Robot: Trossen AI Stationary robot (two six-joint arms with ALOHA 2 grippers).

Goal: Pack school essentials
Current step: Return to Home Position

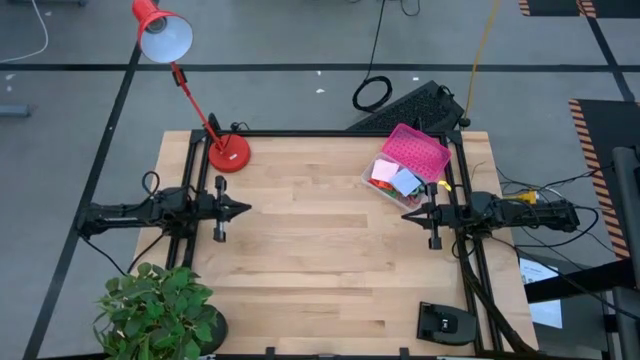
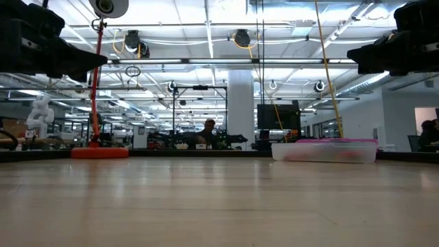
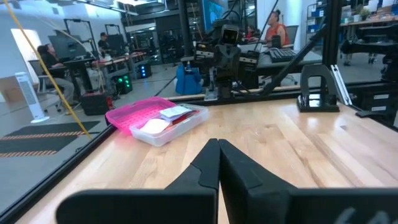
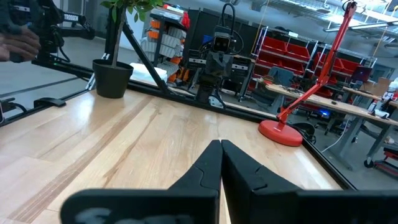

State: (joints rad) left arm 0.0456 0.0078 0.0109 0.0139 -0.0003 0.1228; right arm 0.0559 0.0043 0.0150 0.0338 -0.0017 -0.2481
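A clear plastic box (image 1: 398, 180) stands on the table at the far right, its pink lid (image 1: 418, 150) askew over its far part. In the uncovered part lie school essentials: a pink pad (image 1: 384, 172), a light blue pad (image 1: 406, 182) and something red. The box also shows in the left wrist view (image 3: 163, 127) and the low view (image 2: 326, 150). My left gripper (image 1: 245, 209) hovers shut at the table's left side, pointing right. My right gripper (image 1: 405, 214) hovers shut just near of the box, pointing left. Neither holds anything.
A red desk lamp's base (image 1: 229, 154) stands at the far left of the table. A potted plant (image 1: 160, 310) is at the near left corner, and a black stand (image 1: 445, 323) at the near right. Bare wood lies between the two grippers.
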